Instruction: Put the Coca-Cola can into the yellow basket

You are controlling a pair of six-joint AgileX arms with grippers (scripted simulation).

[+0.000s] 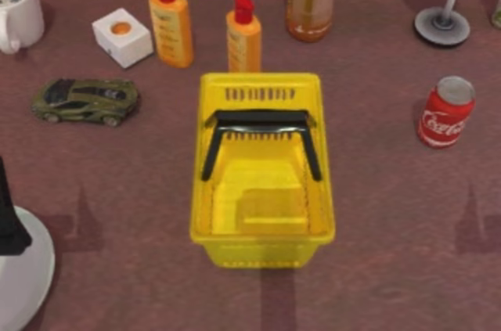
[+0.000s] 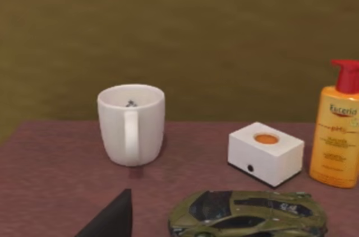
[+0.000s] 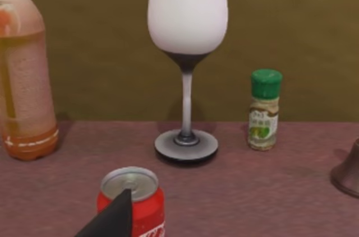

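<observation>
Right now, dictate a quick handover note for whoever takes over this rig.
Left gripper: not visible in the top view; a dark tip shows in its wrist view, near the green toy car.
Right gripper: likewise; a dark tip in front of the small red Coca-Cola can.
Can stands upright, right of the bright yellow slotted plastic basket, apart from it.
Done: nothing.
Left: grasp can, place in basket.

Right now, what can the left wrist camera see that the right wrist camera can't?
Only the left wrist view shows the white mug, the white box, the green toy car and an orange pump bottle. Only the right wrist view shows the Coca-Cola can, the wine glass, the spice jar and the tea bottle. Both show the table and a dark fingertip.
</observation>
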